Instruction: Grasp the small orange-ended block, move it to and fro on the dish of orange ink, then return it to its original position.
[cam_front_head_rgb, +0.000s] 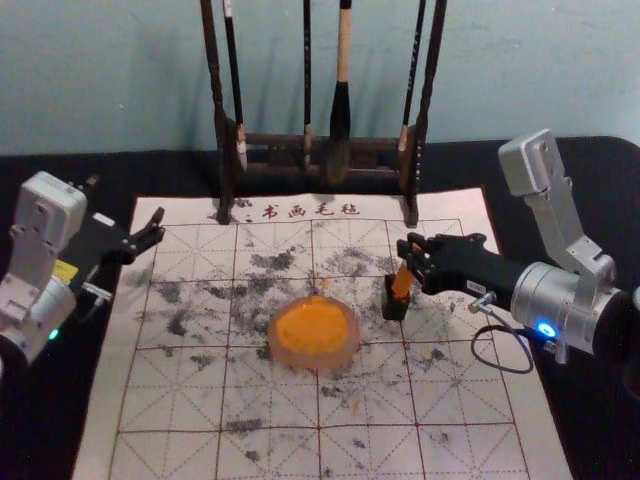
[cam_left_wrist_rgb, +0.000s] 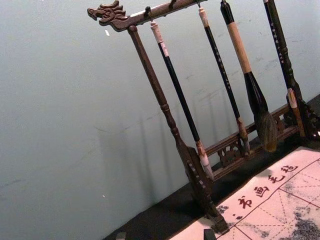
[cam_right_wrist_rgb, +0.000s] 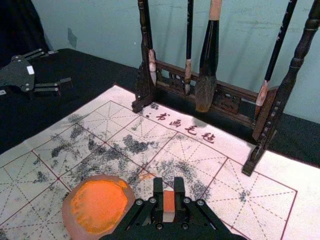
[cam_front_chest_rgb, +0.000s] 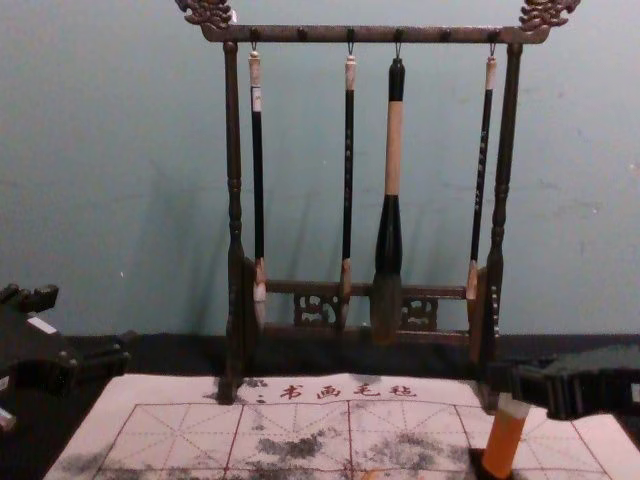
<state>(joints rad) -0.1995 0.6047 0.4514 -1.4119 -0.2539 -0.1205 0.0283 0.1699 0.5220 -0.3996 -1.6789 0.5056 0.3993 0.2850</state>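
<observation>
Right gripper: fingers are closing on the orange-ended block, one finger pressing on either side of it. The block is leaning at a tilt, its pale end sitting up between the fingertips and its orange length extending below them. Directly beneath these fingers, a small dark holder is standing on the felt sheet, and the block's lower end is reaching its mouth; how deep the end is sitting cannot be told. Toward the robot's left of the same fingers, and a little nearer the robot, the dish is lying on the sheet, holding orange ink; block and dish are standing apart. Left gripper: its fingers are standing spread, with nothing between them, over the sheet's far left part; the right wrist view is also showing the gap between them. Farther from the robot than the right fingers, and toward its left, the brush rack is standing upright near the wall. Four brushes are hanging from its top bar, the thick one between two slimmer ones. Dark smudges are marking the sheet to the left of the right fingers, and red characters are running along its far edge.
</observation>
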